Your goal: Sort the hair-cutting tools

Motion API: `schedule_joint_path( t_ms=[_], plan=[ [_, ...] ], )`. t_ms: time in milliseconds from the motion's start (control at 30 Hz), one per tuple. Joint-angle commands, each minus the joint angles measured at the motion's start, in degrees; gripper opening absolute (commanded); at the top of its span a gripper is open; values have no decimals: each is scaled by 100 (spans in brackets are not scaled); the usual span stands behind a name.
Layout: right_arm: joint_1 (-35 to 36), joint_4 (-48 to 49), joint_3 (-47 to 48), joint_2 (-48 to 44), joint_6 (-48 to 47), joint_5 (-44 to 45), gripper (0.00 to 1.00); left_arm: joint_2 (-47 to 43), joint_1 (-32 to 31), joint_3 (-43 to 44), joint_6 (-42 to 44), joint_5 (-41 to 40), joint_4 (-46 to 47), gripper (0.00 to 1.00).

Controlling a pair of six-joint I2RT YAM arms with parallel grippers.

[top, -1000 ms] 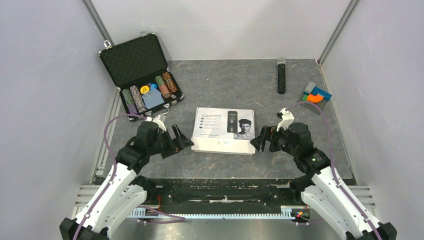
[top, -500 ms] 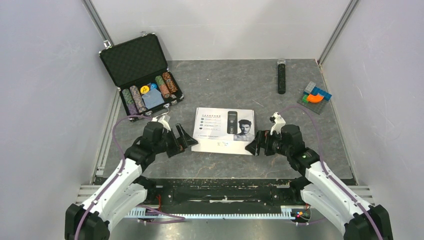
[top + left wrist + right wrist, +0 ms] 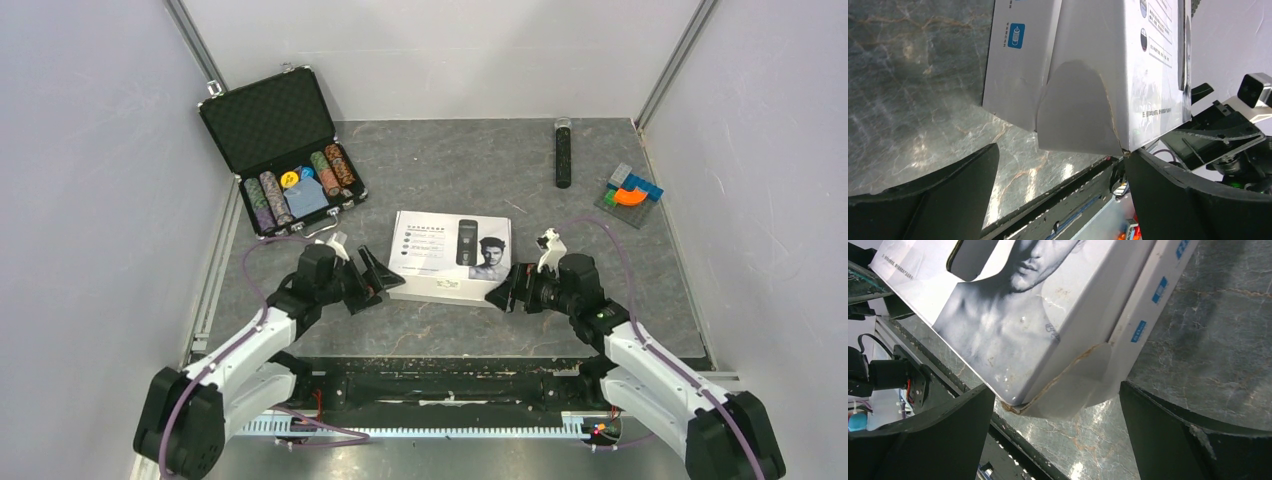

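Note:
No hair clipper or comb attachments show; only a printed clipper appears on the lid of a flat white box (image 3: 450,258) lying mid-table. My left gripper (image 3: 368,280) is open at the box's left end. In the left wrist view its jaws (image 3: 1058,200) stand wide apart before the box's end flap (image 3: 1078,110), and one finger (image 3: 1193,200) is at the box's near corner. My right gripper (image 3: 507,287) is open at the box's right end. In the right wrist view its jaws (image 3: 1058,440) stand either side of the box's corner (image 3: 1068,385), empty.
An open black case (image 3: 285,150) with stacks of colourful chips stands at the back left. A black microphone with a grey mesh head lies at the back right. Colourful blocks (image 3: 632,193) sit by the right wall. The table's front edge lies just behind both grippers.
Both arms have come down and in toward the two ends of the white box. The box has shifted slightly. Both grippers stay open.

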Motion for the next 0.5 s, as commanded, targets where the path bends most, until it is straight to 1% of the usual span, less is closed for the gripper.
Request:
schedule_joint_path(
  t_ms=[0, 200, 367, 467],
  plan=[
    [-16, 724, 6, 200, 182, -183, 98, 365, -27, 25, -437, 104, 1162, 100],
    [-16, 1315, 329, 763, -68, -126, 98, 710, -52, 148, -553, 99, 1618, 100],
    [-53, 1479, 1170, 1883, -756, -128, 98, 1004, -54, 334, -636, -87, 1887, 100],
    [-176, 1526, 1606, 2403, -946, -202, 98, 1159, -31, 497, -560, -303, 1914, 100]
  ],
)
